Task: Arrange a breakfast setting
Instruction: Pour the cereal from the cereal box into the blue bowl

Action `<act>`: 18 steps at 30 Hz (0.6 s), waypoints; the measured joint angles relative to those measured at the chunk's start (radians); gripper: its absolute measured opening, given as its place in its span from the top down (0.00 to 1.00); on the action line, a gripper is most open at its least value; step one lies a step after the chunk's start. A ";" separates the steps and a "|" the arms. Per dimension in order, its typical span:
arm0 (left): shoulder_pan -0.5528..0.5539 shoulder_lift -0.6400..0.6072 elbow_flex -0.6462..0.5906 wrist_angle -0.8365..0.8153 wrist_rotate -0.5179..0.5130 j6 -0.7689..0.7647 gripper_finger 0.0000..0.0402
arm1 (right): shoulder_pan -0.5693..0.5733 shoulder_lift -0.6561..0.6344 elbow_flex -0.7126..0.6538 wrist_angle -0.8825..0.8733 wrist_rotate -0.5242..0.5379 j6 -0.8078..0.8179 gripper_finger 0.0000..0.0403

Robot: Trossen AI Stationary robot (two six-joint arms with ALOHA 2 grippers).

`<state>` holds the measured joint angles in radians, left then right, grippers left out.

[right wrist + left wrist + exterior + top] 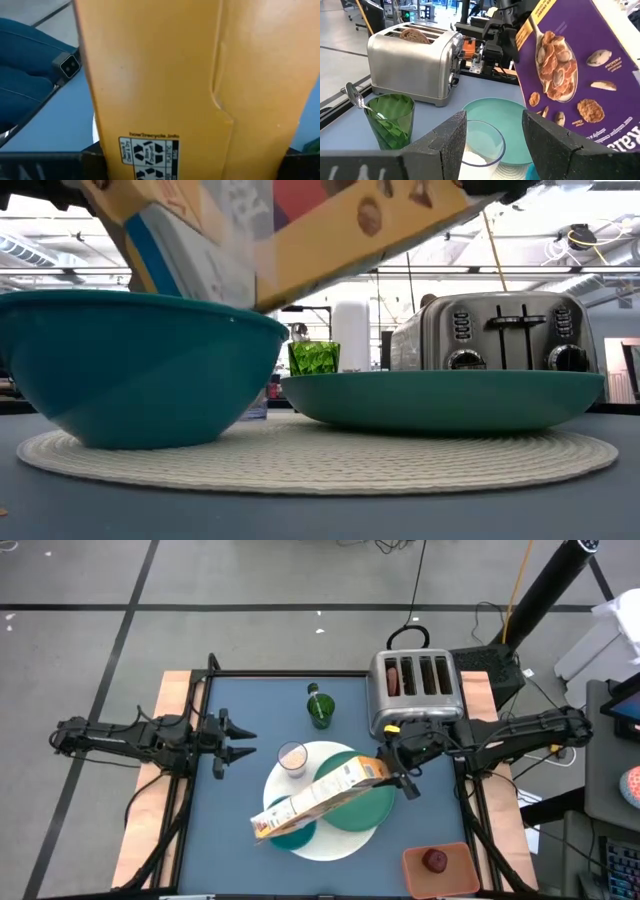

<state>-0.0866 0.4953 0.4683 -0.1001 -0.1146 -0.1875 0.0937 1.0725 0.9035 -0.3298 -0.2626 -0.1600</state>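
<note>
Blue-grey tabletop fills the middle of the high view; low centre, my right gripper (392,772) clamps a cereal box (315,800) tilted over the teal bowl (297,833), left of the green plate (362,808). Too steep a tip could spill cereal past the bowl onto the white mat (325,845). At middle left my left gripper (232,740) waits with fingers parted and empty, the milk glass (292,757) just beyond it.

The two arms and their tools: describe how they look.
Both arms are dark, slim and jointed, with black cables running along them. The left tool ends in two pointed black fingers with a rough, grainy surface. The right tool is equally black and blocky. White markings are visible on the left tool.
</note>
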 joint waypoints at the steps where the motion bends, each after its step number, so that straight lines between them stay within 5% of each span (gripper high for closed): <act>1: 0.000 0.000 0.000 0.000 0.000 0.000 0.51 | 0.000 0.000 0.000 0.003 0.000 0.000 0.51; 18: 0.000 0.000 0.000 0.000 0.000 0.000 0.51 | 0.000 -0.001 0.000 0.003 0.000 -0.003 0.51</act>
<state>-0.0865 0.4950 0.4683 -0.1001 -0.1146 -0.1875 0.0937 1.0714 0.9035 -0.3270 -0.2630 -0.1629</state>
